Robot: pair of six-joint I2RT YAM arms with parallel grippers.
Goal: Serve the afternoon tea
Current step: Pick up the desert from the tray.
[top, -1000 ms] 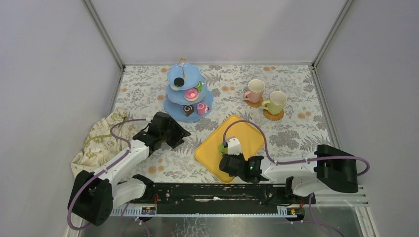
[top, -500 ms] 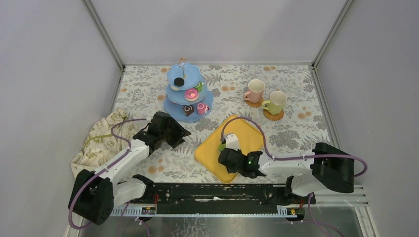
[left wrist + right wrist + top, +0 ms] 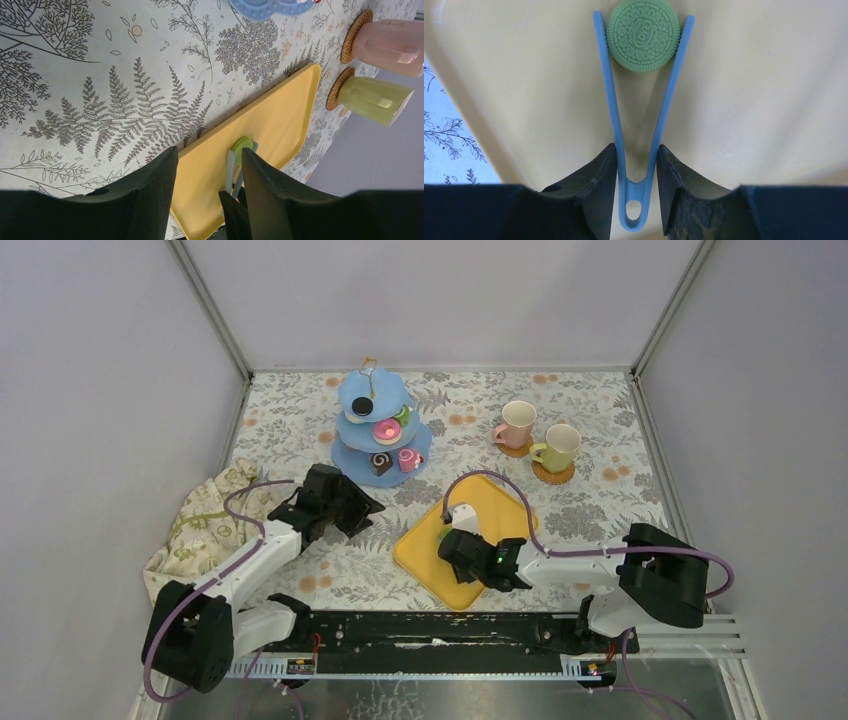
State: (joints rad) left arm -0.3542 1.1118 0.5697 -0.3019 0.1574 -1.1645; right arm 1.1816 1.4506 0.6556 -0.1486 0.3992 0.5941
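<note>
- Since a second ago, our right hand (image 3: 462, 540) has slid a little toward 11 o'clock over the yellow tray (image 3: 510, 515), taking the tongs (image 3: 612, 110) with it. Our left arm has hardly shifted.
- Our right hand is pressed onto the blue tongs near their hinge. The tong tips pinch the green cookie (image 3: 643, 35) from both sides, just above the tray.
- Our left hand (image 3: 207, 155) is spread with nothing between its fingers. It hovers over the desk (image 3: 600, 510) at 9 o'clock of the tray.
- We judge the step to be setting this cookie down on the tray. The blue stand (image 3: 348, 452) is at 11 o'clock of the tray.
- Next we need to keep a steady squeeze, then let the cookie go on the tray. If we loosen the tongs too soon, the cookie may drop.
- Count: one three-tier stand holding what look like five pastries, plus the cookie in the tongs.
- There are two mugs, the pink mug (image 3: 516, 424) and the green mug (image 3: 559, 447), each on one of the two coasters (image 3: 548, 475), at 1 o'clock of the tray.
- There is one tray, one pair of tongs and one cloth (image 3: 200, 520).
</note>
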